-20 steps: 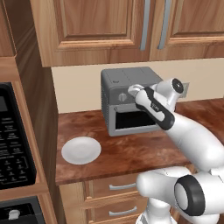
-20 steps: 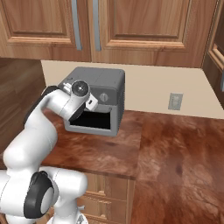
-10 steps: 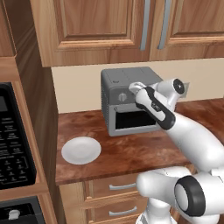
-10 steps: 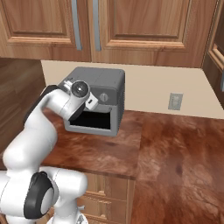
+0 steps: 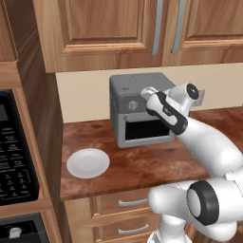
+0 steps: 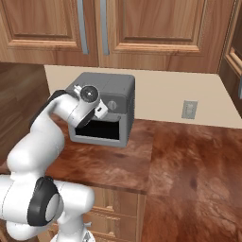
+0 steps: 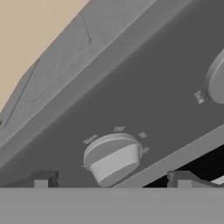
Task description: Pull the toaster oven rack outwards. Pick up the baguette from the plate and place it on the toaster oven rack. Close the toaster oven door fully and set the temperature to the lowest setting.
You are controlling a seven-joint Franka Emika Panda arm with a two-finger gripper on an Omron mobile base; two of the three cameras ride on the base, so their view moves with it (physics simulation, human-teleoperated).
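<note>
- Hand view: the end effector [image 7: 111, 178] has its two dark finger tips spread wide apart, gripping nothing, one on either side of a round grey knob [image 7: 113, 157].
- That knob sits on the control strip of the boxy dark-grey metal toaster oven [image 5: 137, 92], directly ahead of the end effector; a second knob [image 7: 216, 81] shows off to the upper right.
- Left base view: below the end effector [image 5: 146, 94], the light-grey framed toaster oven door [image 5: 144, 130] with dark glass stands upright.
- Well to its lower left, the small round white plate [image 5: 88, 163] lies on the reddish-brown wooden surface [image 5: 142, 163].
</note>
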